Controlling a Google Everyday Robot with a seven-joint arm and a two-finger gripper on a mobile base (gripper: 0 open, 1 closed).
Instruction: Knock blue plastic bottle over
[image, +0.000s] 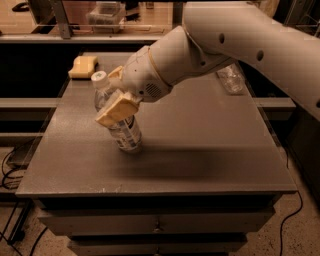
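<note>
I see the grey table nearest me, with drawers below its front edge. On its left half, the blue plastic bottle leans steeply. Its base is on the tabletop and its long axis runs up and away to the left, to the white cap. The print on its white label is too small to read. The gripper presses against the bottle's upper body, and I cannot tell how far open it is. Farther back lie a yellow sponge on the left and a clear bottle on the right.
</note>
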